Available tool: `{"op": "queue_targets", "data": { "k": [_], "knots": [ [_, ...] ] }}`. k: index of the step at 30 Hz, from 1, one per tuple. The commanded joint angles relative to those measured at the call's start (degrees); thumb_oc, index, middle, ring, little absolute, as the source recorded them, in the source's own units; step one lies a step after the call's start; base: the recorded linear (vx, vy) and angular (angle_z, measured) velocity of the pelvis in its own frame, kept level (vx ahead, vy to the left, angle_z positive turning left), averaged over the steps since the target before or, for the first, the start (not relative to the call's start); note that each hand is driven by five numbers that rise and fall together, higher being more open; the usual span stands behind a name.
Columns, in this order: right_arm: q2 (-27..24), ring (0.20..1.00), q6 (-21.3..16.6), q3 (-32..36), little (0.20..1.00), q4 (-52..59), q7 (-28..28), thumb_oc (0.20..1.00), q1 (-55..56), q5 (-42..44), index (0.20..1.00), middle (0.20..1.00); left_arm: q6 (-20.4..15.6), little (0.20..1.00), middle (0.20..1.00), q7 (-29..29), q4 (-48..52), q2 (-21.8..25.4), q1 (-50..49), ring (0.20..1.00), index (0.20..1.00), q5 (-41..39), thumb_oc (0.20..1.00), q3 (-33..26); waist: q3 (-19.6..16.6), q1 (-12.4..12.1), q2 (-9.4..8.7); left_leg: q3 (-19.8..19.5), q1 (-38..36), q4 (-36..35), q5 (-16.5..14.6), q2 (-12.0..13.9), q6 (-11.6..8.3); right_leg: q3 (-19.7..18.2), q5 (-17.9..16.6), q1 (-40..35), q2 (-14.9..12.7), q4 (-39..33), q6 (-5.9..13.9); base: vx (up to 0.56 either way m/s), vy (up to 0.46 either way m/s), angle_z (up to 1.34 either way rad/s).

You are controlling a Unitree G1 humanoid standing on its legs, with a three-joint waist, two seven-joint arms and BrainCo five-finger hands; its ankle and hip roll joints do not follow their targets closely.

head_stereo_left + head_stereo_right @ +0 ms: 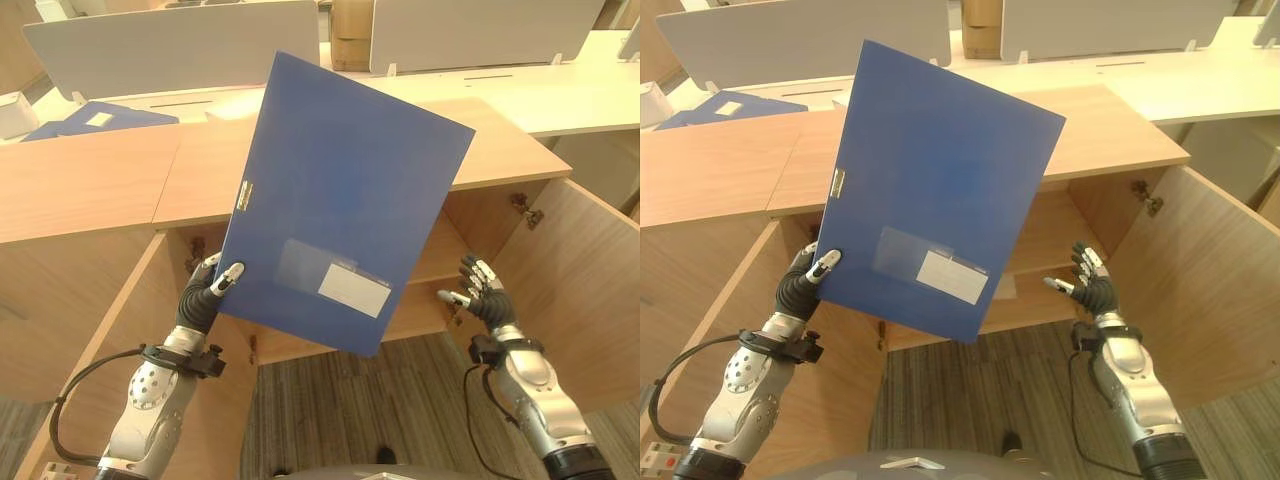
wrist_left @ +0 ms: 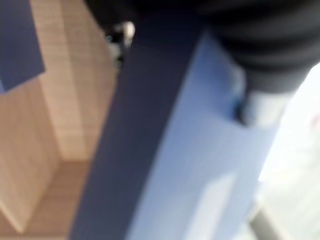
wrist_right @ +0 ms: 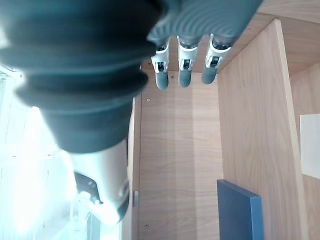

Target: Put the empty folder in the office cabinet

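A large blue folder (image 1: pixel 340 200) with a white label is held up in the air, tilted, in front of the open wooden cabinet (image 1: pixel 480 140). My left hand (image 1: pixel 205 290) pinches the folder's lower left corner, thumb on its front face. In the left wrist view the folder (image 2: pixel 165 150) fills the space past the hand. My right hand (image 1: pixel 485 295) hovers to the folder's right, fingers spread and holding nothing, before the cabinet's shelf (image 1: pixel 1040 255). Its fingers (image 3: pixel 184 70) point into the cabinet's interior, where a blue folder's corner (image 3: pixel 237 210) shows.
Both cabinet doors stand open, the right door (image 1: pixel 590 290) and the left door (image 1: pixel 60 310). Other blue folders (image 1: pixel 95 118) lie on the desk behind the cabinet. Grey partition screens (image 1: pixel 180 45) stand along the white desks. Striped carpet (image 1: pixel 360 410) lies in front.
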State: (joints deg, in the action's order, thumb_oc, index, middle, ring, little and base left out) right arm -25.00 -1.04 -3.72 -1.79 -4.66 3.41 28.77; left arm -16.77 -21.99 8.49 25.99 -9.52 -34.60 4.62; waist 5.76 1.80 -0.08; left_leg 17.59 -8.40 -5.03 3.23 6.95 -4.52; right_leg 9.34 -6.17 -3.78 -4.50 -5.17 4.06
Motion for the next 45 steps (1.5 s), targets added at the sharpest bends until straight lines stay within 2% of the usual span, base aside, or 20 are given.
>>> {"op": "queue_targets", "data": {
  "k": [1, 5, 7, 11, 18, 24, 28, 35, 39, 41, 45],
  "knots": [
    [-1.52, 1.0, 1.58, 3.96, 1.0, 5.0, -4.61, 1.0, -5.36, 9.0, 1.0, 1.0, -6.45, 0.2, 0.2, 0.98, 2.65, 2.32, 6.27, 0.2, 0.2, 0.91, 0.2, -4.25, -0.33, -0.49, -2.2, -5.15, -1.17, 0.03, -2.24, -0.49, 1.88, -0.7, 0.64, -1.83, -1.84, 0.17, 3.07, 0.03, -0.005, 0.12],
    [-2.13, 1.0, 4.61, 5.02, 1.0, 7.5, -6.34, 1.0, -6.01, 12.16, 1.0, 1.0, -6.28, 0.2, 0.2, 1.24, 2.37, 2.91, 6.48, 0.2, 0.2, 1.45, 0.2, -5.09, -0.51, -0.64, -2.41, -5.22, -1.11, 0.03, -2.18, -0.47, 1.8, -0.58, 0.63, -1.83, -1.87, 0.17, 3.14, 0.02, -0.001, 0.05],
    [-3.78, 1.0, 7.45, 5.81, 1.0, 11.33, -9.28, 1.0, -7.19, 15.36, 1.0, 1.0, -6.13, 0.2, 0.2, 1.65, 2.46, 4.02, 6.6, 0.2, 0.2, 2.02, 0.2, -6.13, -0.73, -0.9, -2.78, -5.23, -0.97, 0.03, -2.12, -0.4, 1.74, -0.42, 0.63, -1.75, -1.89, 0.17, 3.15, 0.04, 0.005, 0.02],
    [-5.97, 1.0, 9.47, 6.19, 1.0, 13.71, -11.15, 1.0, -8.66, 18.1, 1.0, 1.0, -5.87, 0.2, 0.2, 1.7, 2.31, 4.72, 6.59, 0.2, 0.2, 2.25, 0.2, -6.7, -0.92, -1.18, -3.1, -5.3, -0.83, 0.03, -2.08, -0.39, 1.66, -0.33, 0.61, -1.64, -1.86, 0.17, 3.19, 0.02, 0.0, 0.02],
    [-8.09, 1.0, 11.37, 5.59, 1.0, 15.61, -10.96, 1.0, -11.15, 22.12, 1.0, 1.0, -5.0, 0.2, 0.2, 1.06, 2.38, 5.45, 7.15, 0.2, 0.2, 1.17, 0.2, -5.97, -1.16, -1.68, -3.36, -5.42, -0.8, 0.03, -2.02, -0.41, 1.69, -0.17, 0.57, -1.67, -1.81, 0.17, 3.15, 0.0, 0.0, 0.0],
    [-7.85, 1.0, 13.21, 1.46, 1.0, 16.18, -11.74, 1.0, -14.32, 27.06, 1.0, 1.0, -4.88, 0.2, 0.2, 1.65, 1.91, 5.2, 9.04, 0.2, 0.2, 1.28, 0.2, -2.96, -1.24, -2.24, -3.31, -5.58, -0.9, 0.03, -1.98, -0.39, 1.64, -0.15, 0.61, -1.79, -1.76, 0.17, 3.07, 0.0, 0.0, 0.0],
    [-7.19, 1.0, 15.59, -2.38, 1.0, 17.42, -10.32, 1.0, -17.93, 29.78, 1.0, 1.0, -4.9, 0.2, 0.2, 2.46, 1.7, 5.18, 10.53, 0.2, 0.2, 1.16, 0.2, -1.05, -1.48, -2.51, -3.3, -5.55, -0.99, 0.03, -1.85, -0.25, 1.46, -0.1, 0.6, -1.87, -1.7, 0.17, 2.98, 0.0, 0.0, 0.0],
    [-7.16, 1.0, 17.13, -5.94, 1.0, 18.24, -8.24, 1.0, -22.33, 31.34, 1.0, 1.0, -4.03, 0.2, 0.2, 3.64, 2.03, 5.49, 12.15, 0.2, 0.2, 1.81, 0.2, 0.85, -1.44, -3.06, -3.37, -5.72, -1.1, 0.03, -1.85, -0.22, 1.41, 0.18, 0.79, -2.12, -1.66, 0.17, 2.86, 0.0, 0.0, 0.0],
    [-7.19, 1.0, 17.4, -6.56, 1.0, 18.41, -7.76, 1.0, -23.24, 31.57, 1.0, 1.0, -3.99, 0.2, 0.2, 3.85, 1.96, 5.55, 12.38, 0.2, 0.2, 1.98, 0.2, 1.19, -1.45, -3.14, -3.37, -5.75, -1.13, 0.03, -1.85, -0.21, 1.38, 0.16, 0.83, -2.17, -1.62, 0.17, 2.83, 0.0, 0.0, 0.0],
    [-8.21, 1.0, 18.19, -7.57, 1.0, 18.72, -4.72, 1.0, -25.85, 31.46, 1.0, 1.0, -3.74, 0.2, 0.2, 4.48, 1.39, 5.96, 12.74, 0.2, 0.2, 2.55, 0.2, 1.64, -1.67, -3.31, -3.36, -5.81, -1.23, 0.03, -1.81, -0.2, 1.33, 0.25, 0.84, -2.28, -1.63, 0.17, 2.73, 0.0, 0.0, 0.0],
    [-9.33, 1.0, 18.89, -6.48, 1.0, 18.42, -4.64, 1.0, -26.06, 30.76, 1.0, 1.0, -3.94, 0.2, 0.2, 5.27, 1.0, 6.3, 12.2, 0.2, 0.2, 3.27, 0.2, 1.24, -1.74, -3.3, -3.39, -5.8, -1.2, 0.03, -1.84, -0.24, 1.33, 0.3, 0.78, -2.24, -1.72, 0.17, 2.77, 0.0, 0.0, 0.0]
  ]
}}
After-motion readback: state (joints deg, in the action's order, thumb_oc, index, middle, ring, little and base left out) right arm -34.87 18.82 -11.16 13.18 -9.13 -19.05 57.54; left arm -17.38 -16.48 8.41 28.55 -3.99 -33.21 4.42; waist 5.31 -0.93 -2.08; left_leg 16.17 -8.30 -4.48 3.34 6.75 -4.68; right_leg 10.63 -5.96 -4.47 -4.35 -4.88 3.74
